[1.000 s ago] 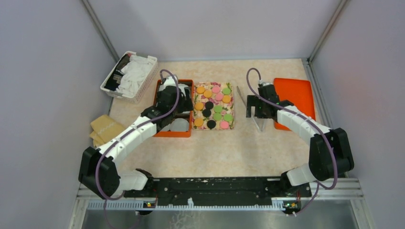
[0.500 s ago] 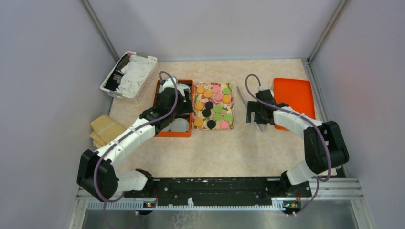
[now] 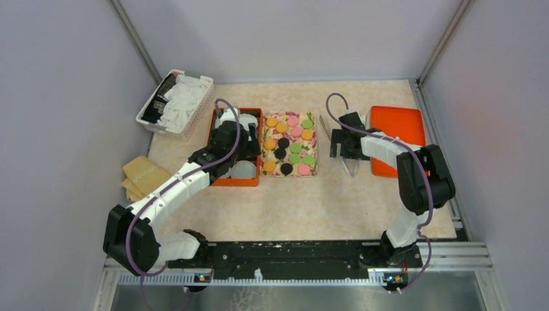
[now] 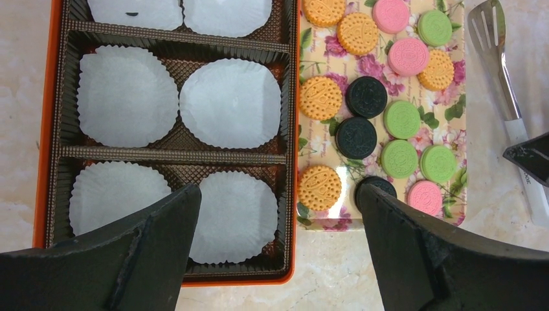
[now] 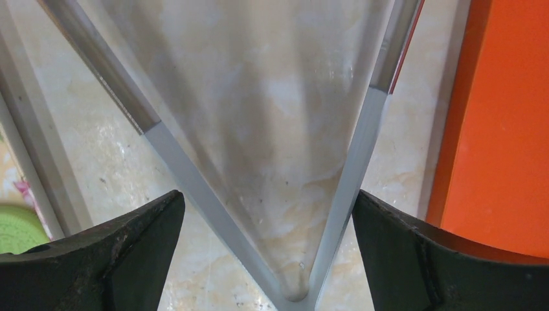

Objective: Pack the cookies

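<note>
Left end effector (image 4: 277,192) and right end effector (image 5: 265,202) wide open, empty; cookies (image 4: 320,97) look light, stiff, crumbly, so I'd pinch gently across the rims.

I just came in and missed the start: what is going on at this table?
Cookie packing has not really begun. The cookies all lie on the floral tray; the paper cups in view in the orange box beside it are empty. The left claw hangs open above both. The right claw, also open, is low over the metal tongs on the table, not gripping them.
</note>
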{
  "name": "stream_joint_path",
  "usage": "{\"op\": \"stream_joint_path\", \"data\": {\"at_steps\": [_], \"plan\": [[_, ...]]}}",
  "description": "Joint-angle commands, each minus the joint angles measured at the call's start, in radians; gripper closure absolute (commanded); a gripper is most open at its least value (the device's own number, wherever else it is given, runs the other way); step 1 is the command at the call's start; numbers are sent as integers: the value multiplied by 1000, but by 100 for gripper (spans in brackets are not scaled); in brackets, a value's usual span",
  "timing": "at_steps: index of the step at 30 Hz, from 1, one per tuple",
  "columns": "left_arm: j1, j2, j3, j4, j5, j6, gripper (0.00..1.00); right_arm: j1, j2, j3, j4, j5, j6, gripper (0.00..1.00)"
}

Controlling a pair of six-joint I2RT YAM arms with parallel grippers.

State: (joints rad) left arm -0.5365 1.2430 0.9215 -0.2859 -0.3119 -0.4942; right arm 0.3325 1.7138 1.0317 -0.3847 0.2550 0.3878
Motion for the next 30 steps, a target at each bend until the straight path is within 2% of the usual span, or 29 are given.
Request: {"op": "stream_joint_path", "data": {"at_steps": [1, 10, 25, 27, 30], "plan": [[4, -43, -13, -5, -21, -4, 1, -17, 59, 82, 28, 20, 11, 1], [3, -47, -29, 0, -13, -9, 1, -68, 149, 159, 20, 19, 14, 1], [3, -27, -34, 13, 1, -11, 1, -69, 240, 239, -22, -42, -14, 1], [4, -22, -33, 13, 2, -12, 1, -69, 245, 244, -27, -42, -18, 9], [3, -15, -35, 15, 5, -12, 1, -69, 239, 233, -18, -48, -28, 29]]}}
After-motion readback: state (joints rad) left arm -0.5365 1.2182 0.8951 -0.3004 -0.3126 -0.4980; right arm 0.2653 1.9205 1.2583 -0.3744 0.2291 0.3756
